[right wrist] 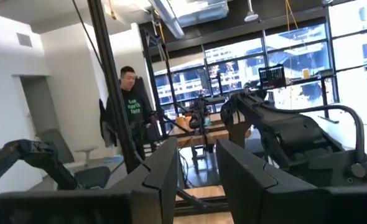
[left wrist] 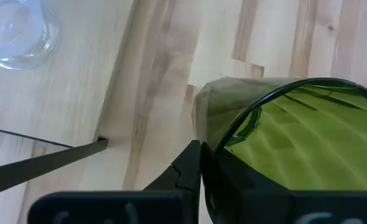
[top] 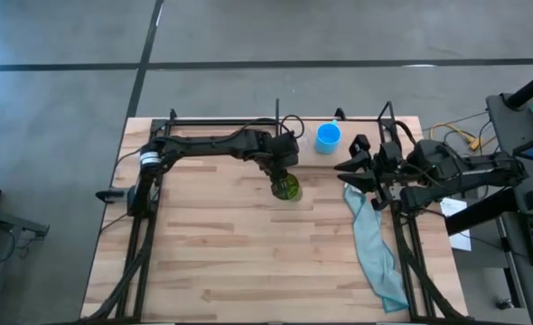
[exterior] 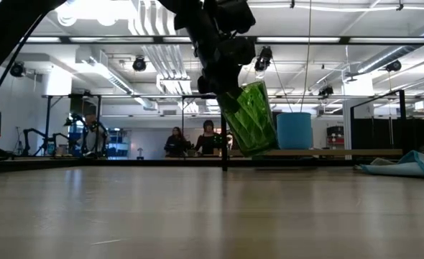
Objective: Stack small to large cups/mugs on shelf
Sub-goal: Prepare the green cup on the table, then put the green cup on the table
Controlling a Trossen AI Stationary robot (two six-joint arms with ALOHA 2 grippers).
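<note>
My left gripper (top: pixel 283 171) is over the middle of the table, shut on the dark green cup (top: pixel 288 188), which hangs tilted below it (exterior: pixel 252 119). The bright blue mug (top: pixel 328 137) stands upright on the shelf (exterior: pixel 341 152) at the table's far edge. The left wrist view shows the small clear cup (left wrist: pixel 12 30) standing on light wood past a thin black frame bar (left wrist: pixel 46 159). My right gripper (right wrist: pixel 196 177) waits open above the table's right side (top: pixel 352 170), pointing level into the room. My left gripper holds the green cup by its rim wall (left wrist: pixel 236 134). One finger (left wrist: pixel 188 167) lies against the outside; the other seems to sit inside, showing dark through the green wall. The fingers come from above. The cup is lifted clear of the table, tilted, base lowest (exterior: pixel 259 150).
A teal cloth (top: pixel 375 246) lies on the table's right side, from under my right arm toward the near edge. Black frame rails run along the left, right and far edges. People stand in the room beyond the table (right wrist: pixel 130 99).
</note>
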